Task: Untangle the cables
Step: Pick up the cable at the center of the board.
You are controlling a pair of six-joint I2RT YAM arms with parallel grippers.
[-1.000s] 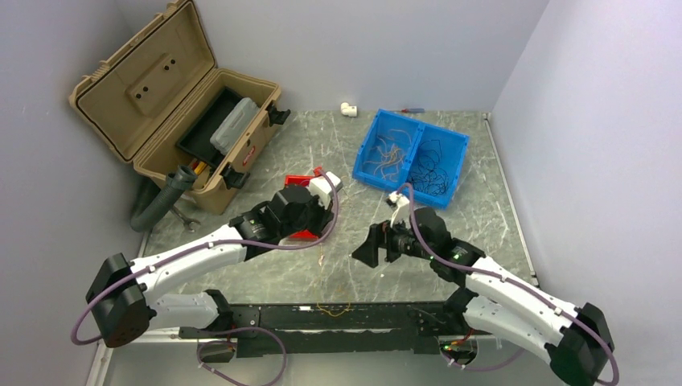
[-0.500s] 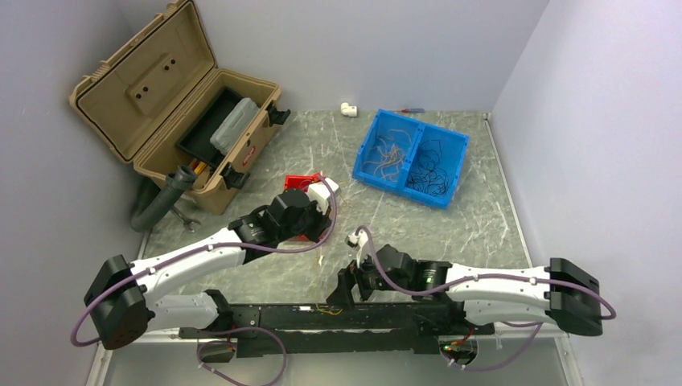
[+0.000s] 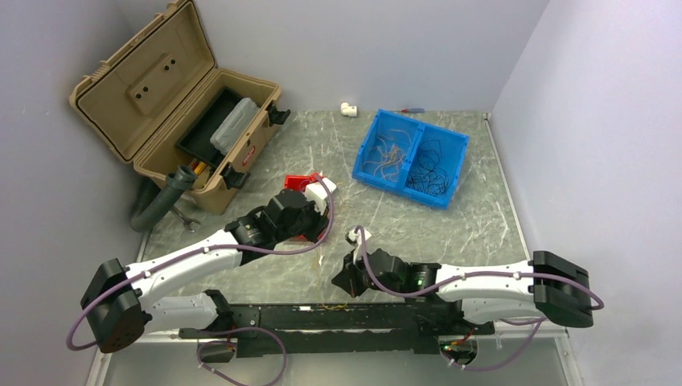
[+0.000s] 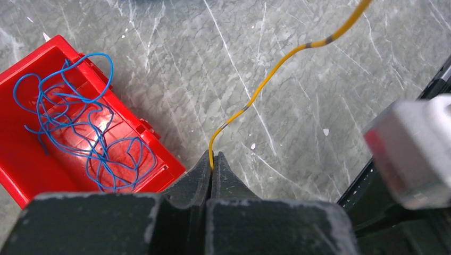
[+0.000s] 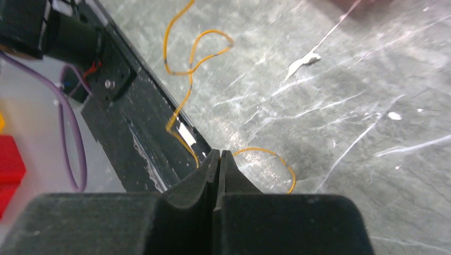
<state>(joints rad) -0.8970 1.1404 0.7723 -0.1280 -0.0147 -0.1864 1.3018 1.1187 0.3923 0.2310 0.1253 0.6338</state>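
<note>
Fingers [image 4: 194,179] of the left gripper [image 4: 212,159] are pressed together on the end of a banded yellow wire [image 4: 255,93], just beside a corner of the red box [image 4: 159,162]. From the tips, this wire curves away from the red box across the table [image 4: 319,64].

Blue wires [image 4: 80,122] lie in a loose tangle inside the red box.

The right gripper [image 5: 219,154] has its fingers fully closed. It sits well apart from the red box, at the black rail [image 5: 133,122]. A looped yellow wire [image 5: 194,58] emerges on both sides of these tips; whether it is pinched cannot be told.

A blue bin [image 3: 458,161] stands well apart from the red box. It holds beige wires [image 3: 386,157] in one compartment and black wires [image 3: 430,173] in the other.
</note>
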